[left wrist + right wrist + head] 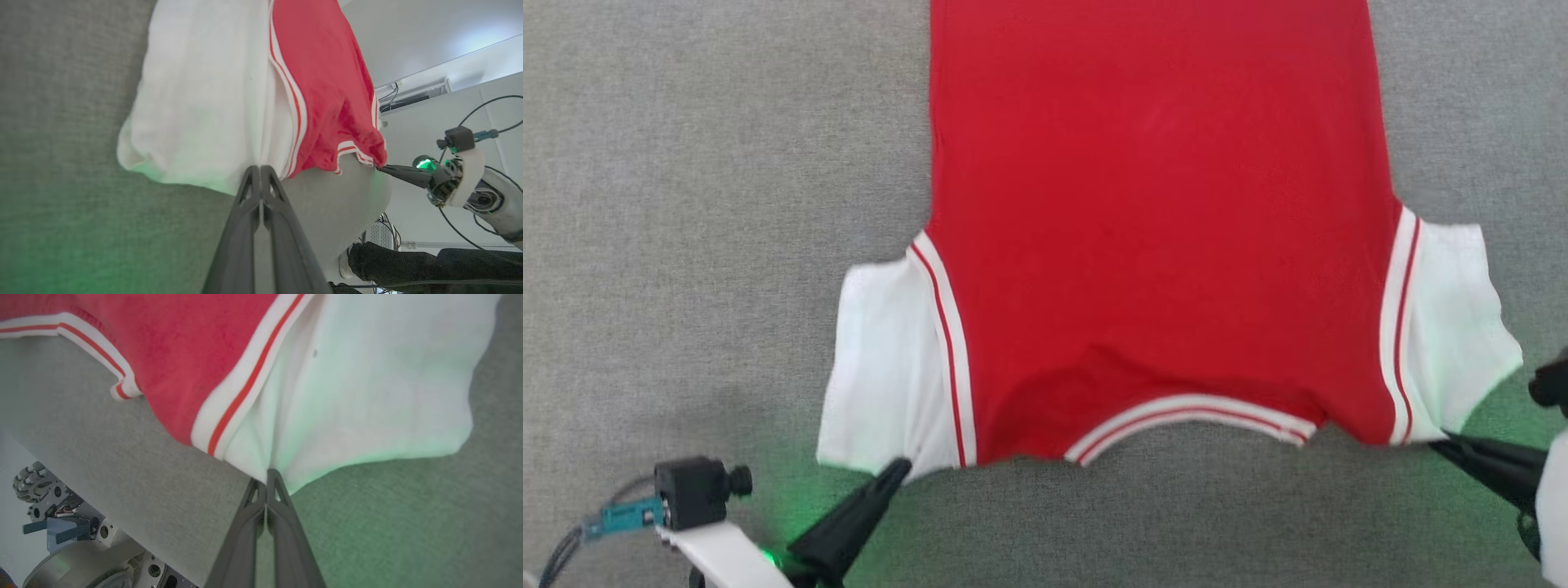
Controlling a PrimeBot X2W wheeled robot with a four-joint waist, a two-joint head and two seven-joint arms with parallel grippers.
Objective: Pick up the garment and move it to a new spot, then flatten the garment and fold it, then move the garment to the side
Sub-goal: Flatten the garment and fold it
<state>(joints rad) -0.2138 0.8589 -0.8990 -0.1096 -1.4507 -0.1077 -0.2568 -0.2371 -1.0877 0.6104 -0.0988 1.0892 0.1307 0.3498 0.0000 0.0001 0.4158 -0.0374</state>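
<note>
The garment (1160, 245), a red shirt with white sleeves and striped white bands, lies spread on the grey table, collar end nearest me. My left gripper (900, 468) is shut on the near corner of the left white sleeve (204, 102); its fingers (249, 192) pinch the white cloth in the left wrist view. At the near corner of the right white sleeve (367, 388), my right gripper (1439, 442) is shut on the fabric, fingers (278, 486) pressed together. Both corners look slightly lifted and pulled toward me.
Grey fabric covers the table (686, 204) on all sides of the shirt. The table's near edge (122, 506) runs close below my grippers, with the robot's wheeled base (61, 539) underneath. A person's dark-clad leg (408, 261) is beyond the table edge.
</note>
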